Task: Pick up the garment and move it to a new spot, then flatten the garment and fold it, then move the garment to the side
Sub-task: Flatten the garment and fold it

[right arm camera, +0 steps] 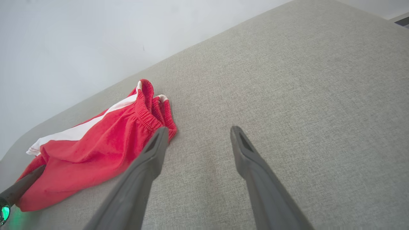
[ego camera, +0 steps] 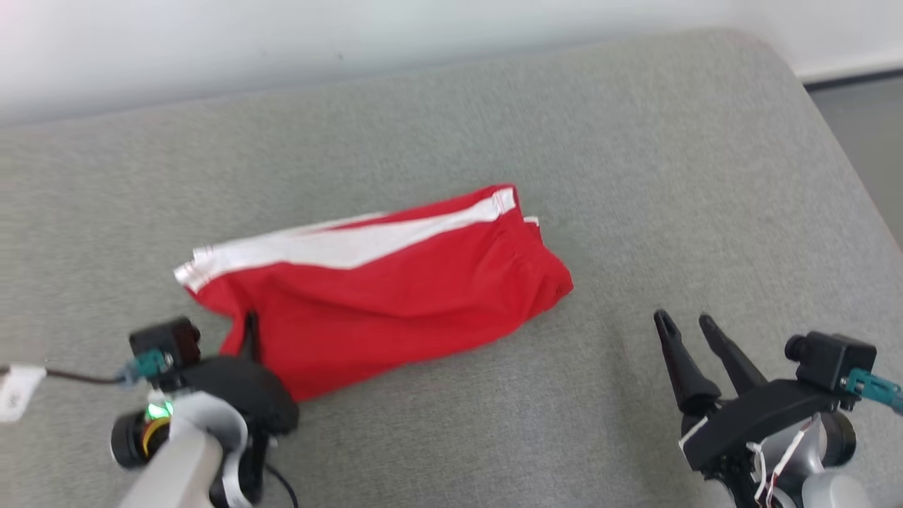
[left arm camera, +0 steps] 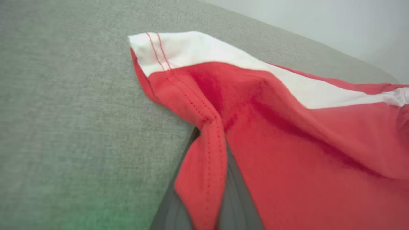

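Observation:
The garment (ego camera: 395, 282) is a pair of red shorts with a white side stripe, lying crumpled on a grey upholstered surface (ego camera: 635, 141). My left gripper (ego camera: 248, 326) is at the garment's near-left leg hem, shut on it. In the left wrist view the red hem (left arm camera: 204, 159) is pinched between the dark fingers (left arm camera: 236, 198), and the garment (left arm camera: 303, 143) spreads to the right. My right gripper (ego camera: 684, 321) stands open, with nothing between its fingers, to the right of the waistband. In the right wrist view the right gripper (right arm camera: 199, 132) hovers over bare fabric beside the garment (right arm camera: 96, 150).
A pale wall (ego camera: 353, 42) runs behind the grey surface. The surface's rounded right edge drops to dark floor (ego camera: 868, 134) at the far right. A cable with a white tag (ego camera: 17, 388) trails from my left wrist.

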### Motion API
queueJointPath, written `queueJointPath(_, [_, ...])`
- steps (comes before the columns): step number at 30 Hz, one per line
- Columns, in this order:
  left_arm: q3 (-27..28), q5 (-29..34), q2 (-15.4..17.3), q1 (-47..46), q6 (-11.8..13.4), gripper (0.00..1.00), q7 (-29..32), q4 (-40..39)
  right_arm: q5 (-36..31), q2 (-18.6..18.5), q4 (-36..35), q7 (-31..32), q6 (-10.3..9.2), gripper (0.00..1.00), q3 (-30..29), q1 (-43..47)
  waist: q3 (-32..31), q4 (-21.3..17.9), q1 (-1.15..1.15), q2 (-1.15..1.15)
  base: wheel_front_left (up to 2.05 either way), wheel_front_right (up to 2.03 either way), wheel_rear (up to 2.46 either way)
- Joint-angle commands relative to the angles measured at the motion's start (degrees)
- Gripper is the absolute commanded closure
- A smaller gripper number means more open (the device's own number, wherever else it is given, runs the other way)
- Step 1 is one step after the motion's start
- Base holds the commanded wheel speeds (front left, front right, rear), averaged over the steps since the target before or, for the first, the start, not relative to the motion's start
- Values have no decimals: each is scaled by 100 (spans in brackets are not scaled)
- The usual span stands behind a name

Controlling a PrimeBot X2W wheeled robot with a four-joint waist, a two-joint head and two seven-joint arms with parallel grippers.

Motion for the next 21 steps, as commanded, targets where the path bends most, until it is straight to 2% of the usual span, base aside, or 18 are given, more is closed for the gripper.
queueJointPath(1, [4,-20,-15,128,32,100,-29,-35,-38,6,1,31,-13,0,-11,75,-227,179,0,0,0,0,0])
queueJointPath(6, [17,-30,-8,441,206,100,-95,-318,-2,5,-26,113,-13,0,11,153,-397,193,0,0,0,0,0])
queueJointPath(7, [5,31,15,471,235,71,-151,-362,6,5,-36,129,-13,0,28,153,-419,188,0,0,0,0,0])
queueJointPath(8, [-4,102,49,487,239,6,-247,-385,9,5,-39,144,-13,0,45,160,-442,185,0,0,0,0,0])
queueJointPath(9, [-22,157,81,495,236,0,-329,-384,7,6,-40,166,-13,0,60,166,-461,182,0,0,0,0,0])
queueJointPath(17, [27,419,206,704,356,0,-938,-247,-91,6,-102,295,-13,0,9,233,-700,298,0,0,0,0,0])
queueJointPath(21, [230,624,377,920,261,0,-1179,-599,-163,6,-98,477,-13,0,-21,262,-879,414,0,0,0,0,0])
